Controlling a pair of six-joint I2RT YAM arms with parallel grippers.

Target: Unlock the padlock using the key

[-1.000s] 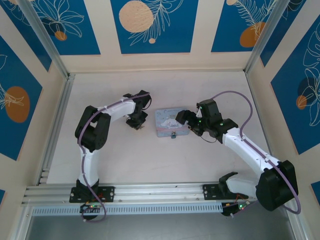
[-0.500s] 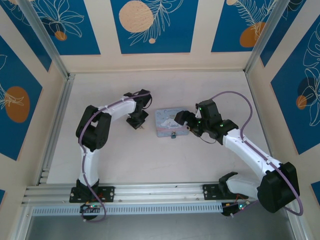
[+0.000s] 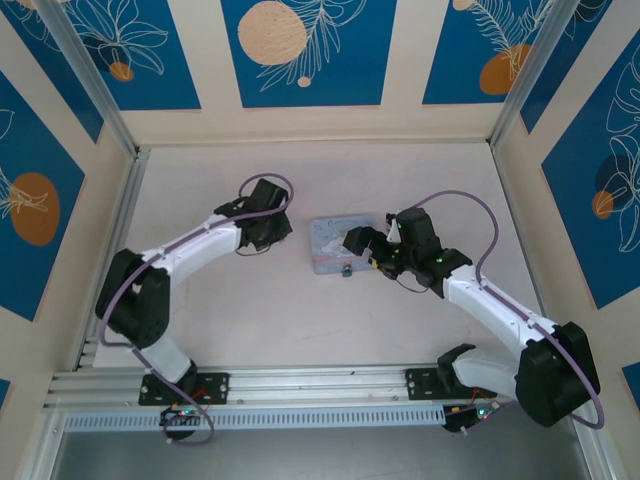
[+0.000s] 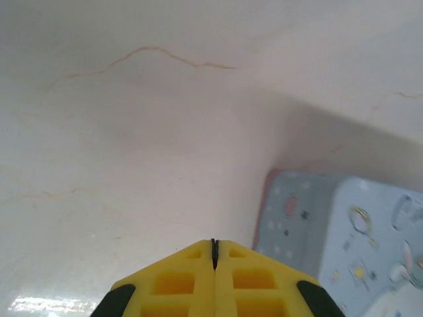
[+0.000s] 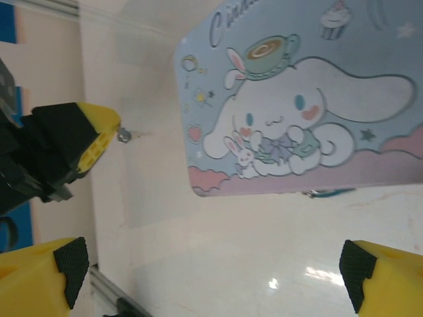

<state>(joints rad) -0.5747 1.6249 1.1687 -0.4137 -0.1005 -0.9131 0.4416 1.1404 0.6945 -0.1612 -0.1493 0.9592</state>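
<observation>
Two arms flank the tin (image 3: 328,240). The left gripper (image 4: 213,246), pressed together on the key (image 5: 123,135), has swung round at the tin's nine o'clock. The right gripper (image 5: 211,263), spread, has edged over it. The padlock (image 3: 346,271) sits at the tin's six o'clock edge, likely approached next.

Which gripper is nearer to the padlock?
Right. The right gripper, open, is by the tin's right end, close to the padlock at the tin's near edge. The left gripper, shut on the key, is left of the tin, the farther one.
</observation>
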